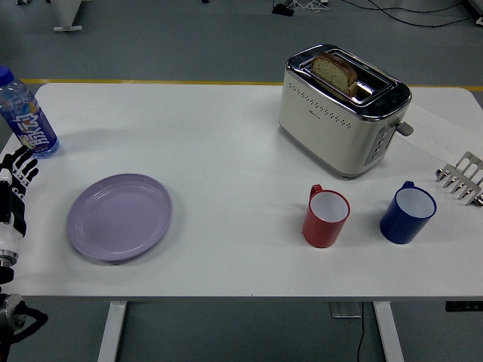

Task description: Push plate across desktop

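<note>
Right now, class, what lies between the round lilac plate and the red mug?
Nothing: the head view shows bare white table between the lilac plate and red mug.

Place: lab or workshop | Evidence: grey floor (189, 45) with yellow line (151, 81), loose cables (407, 11), white table (226, 151)

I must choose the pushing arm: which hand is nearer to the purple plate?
Left. The left hand is at the table's left edge, just left of the plate, not touching it. The right hand is not in view.
</note>
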